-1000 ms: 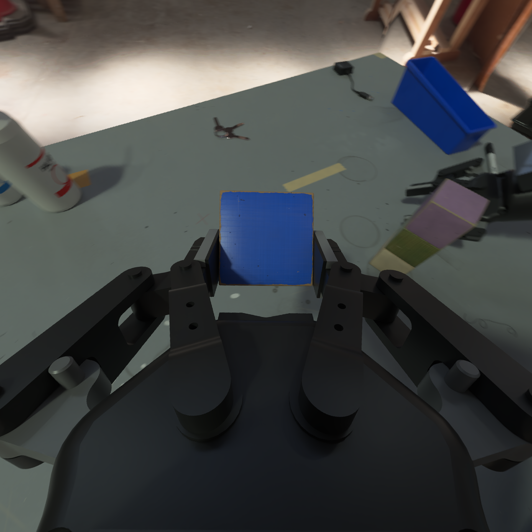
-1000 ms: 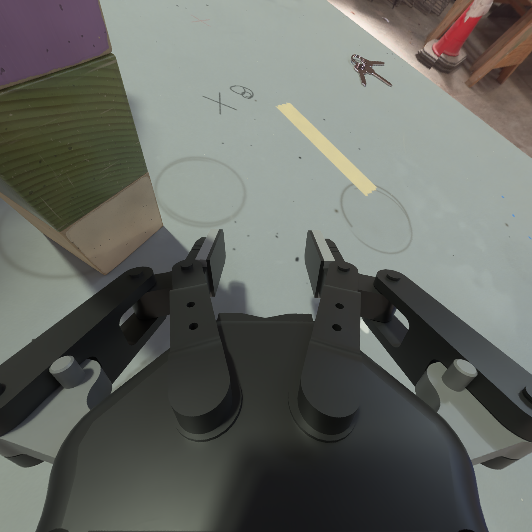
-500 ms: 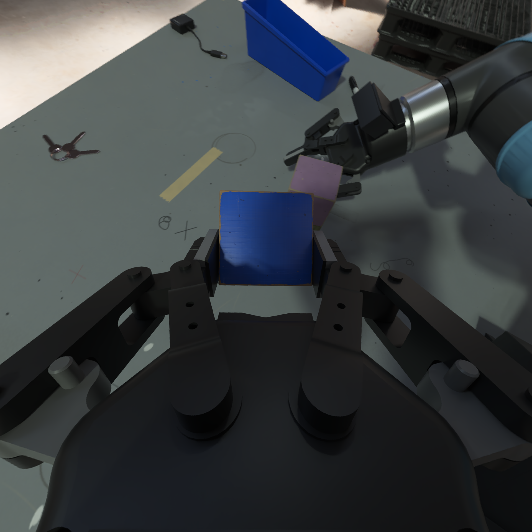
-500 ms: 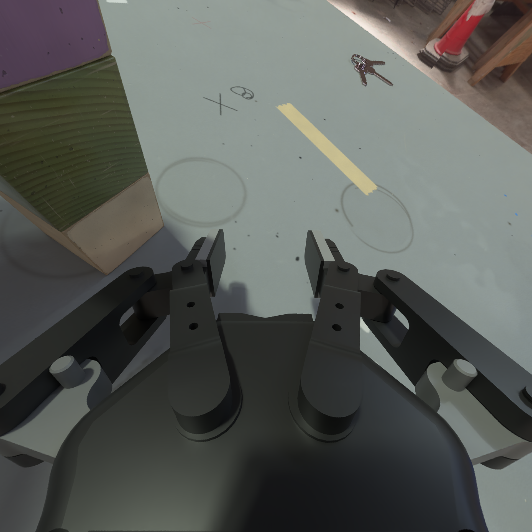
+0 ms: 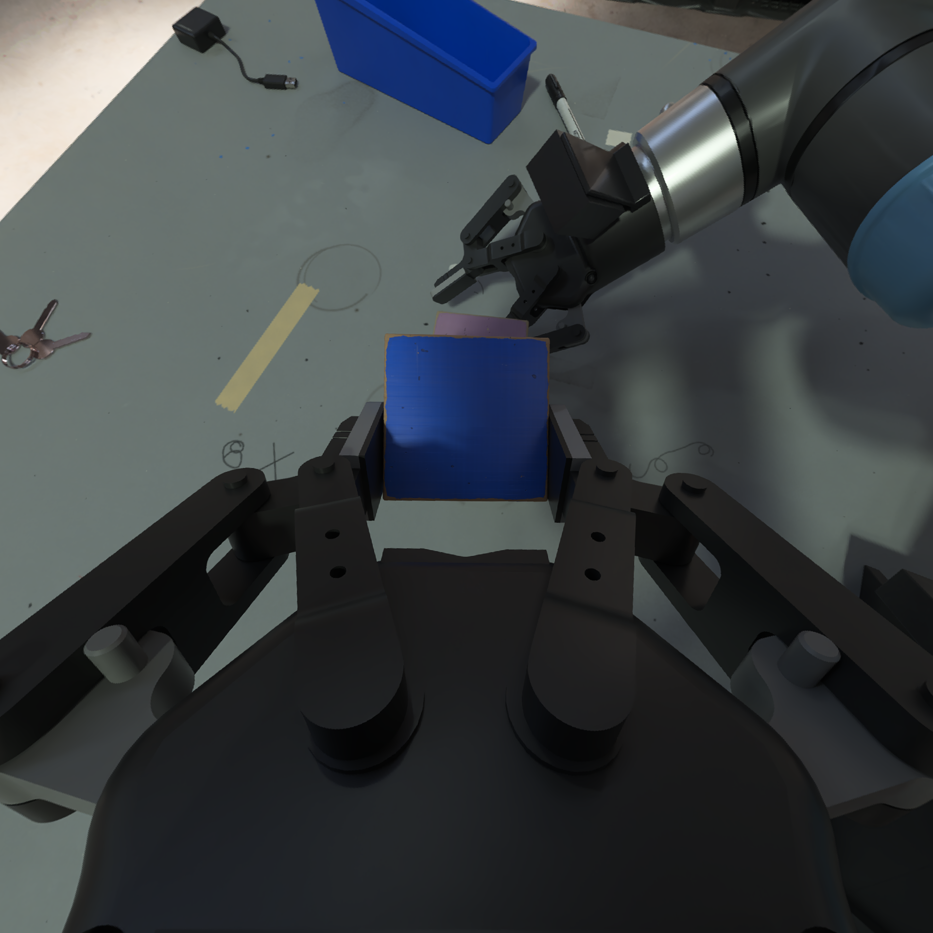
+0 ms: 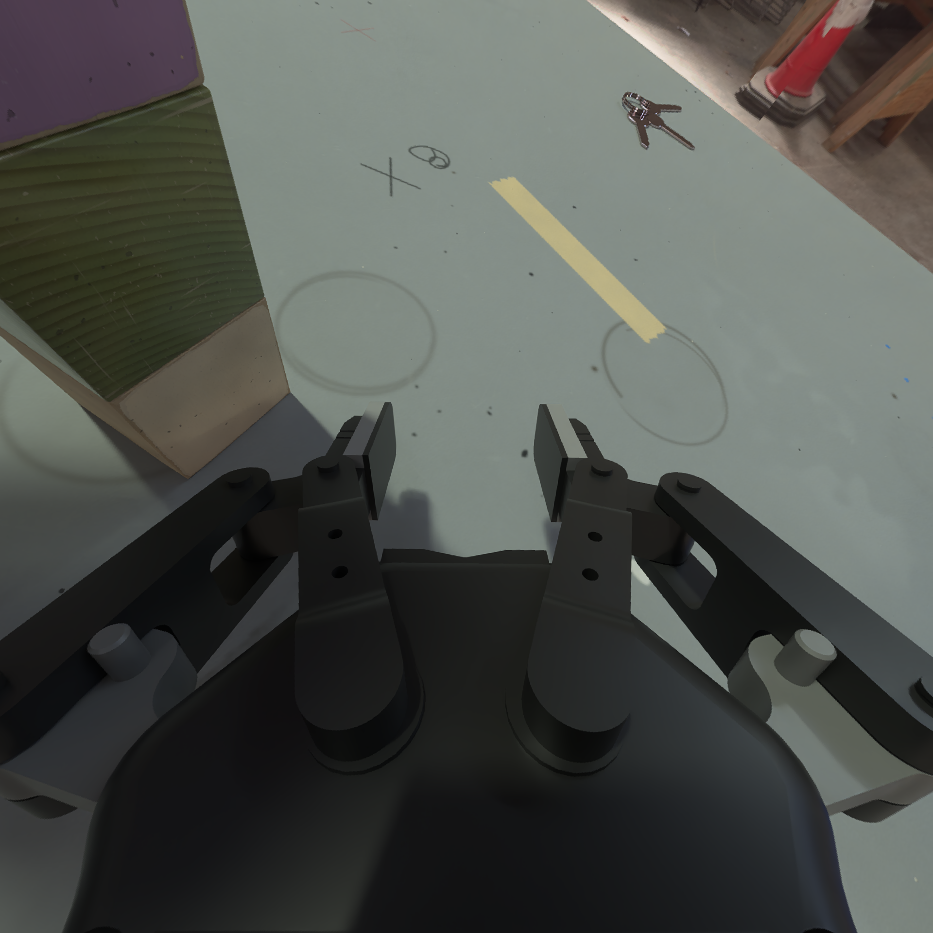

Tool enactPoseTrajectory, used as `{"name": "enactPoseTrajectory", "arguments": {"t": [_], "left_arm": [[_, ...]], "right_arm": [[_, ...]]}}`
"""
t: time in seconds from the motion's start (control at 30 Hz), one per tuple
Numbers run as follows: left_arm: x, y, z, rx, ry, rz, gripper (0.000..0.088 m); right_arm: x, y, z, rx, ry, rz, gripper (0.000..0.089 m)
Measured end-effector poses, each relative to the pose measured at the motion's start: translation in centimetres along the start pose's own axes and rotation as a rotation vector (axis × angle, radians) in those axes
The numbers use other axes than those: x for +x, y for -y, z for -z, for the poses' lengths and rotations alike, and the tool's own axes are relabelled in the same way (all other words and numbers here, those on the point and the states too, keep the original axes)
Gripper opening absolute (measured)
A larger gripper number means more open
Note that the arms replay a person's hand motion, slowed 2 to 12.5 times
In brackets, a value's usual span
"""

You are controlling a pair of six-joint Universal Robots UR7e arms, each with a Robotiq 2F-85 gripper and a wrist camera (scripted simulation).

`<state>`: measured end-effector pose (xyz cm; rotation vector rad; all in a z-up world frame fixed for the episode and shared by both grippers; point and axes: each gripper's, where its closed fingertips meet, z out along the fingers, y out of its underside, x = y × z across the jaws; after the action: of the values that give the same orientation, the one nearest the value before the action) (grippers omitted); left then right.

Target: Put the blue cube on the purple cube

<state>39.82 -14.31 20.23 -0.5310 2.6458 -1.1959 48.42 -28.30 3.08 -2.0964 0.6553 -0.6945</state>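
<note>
My left gripper (image 5: 465,454) is shut on the blue cube (image 5: 465,404) and holds it above the table. Just behind the blue cube, a strip of the purple cube (image 5: 479,323) shows. In the right wrist view the purple cube (image 6: 91,60) sits on top of a green cube (image 6: 116,252), which stands on a beige cube (image 6: 202,383), at the upper left. My right gripper (image 6: 464,444) is open and empty, to the right of that stack; it also shows in the left wrist view (image 5: 484,298), just beyond the purple cube.
A blue bin (image 5: 434,60) stands at the back. A black marker (image 5: 565,108) lies beside it, a charger with cable (image 5: 202,35) to its left. Keys (image 5: 30,343) and a yellow tape strip (image 5: 267,348) lie on the grey table (image 5: 151,202). A red cone (image 6: 808,55) stands off the table.
My left gripper has swung right with the blue cube, which now covers most of the purple cube in its view. The right gripper has barely moved and stays open.
</note>
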Motion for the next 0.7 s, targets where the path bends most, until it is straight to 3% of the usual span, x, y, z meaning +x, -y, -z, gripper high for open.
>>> {"name": "enactPoseTrajectory", "arguments": {"t": [0.33,0.7], "left_arm": [[0.5,1.1,-1.4,-0.043,0.011,-0.024,0.0519],[0.8,3.8,-1.2,0.021,0.015,-0.044,0.0519]], "right_arm": [[-0.1,0.0,0.0,-0.002,0.004,0.005,0.0499],[-0.3,-0.2,-0.2,-0.014,0.013,0.014,0.0498]]}}
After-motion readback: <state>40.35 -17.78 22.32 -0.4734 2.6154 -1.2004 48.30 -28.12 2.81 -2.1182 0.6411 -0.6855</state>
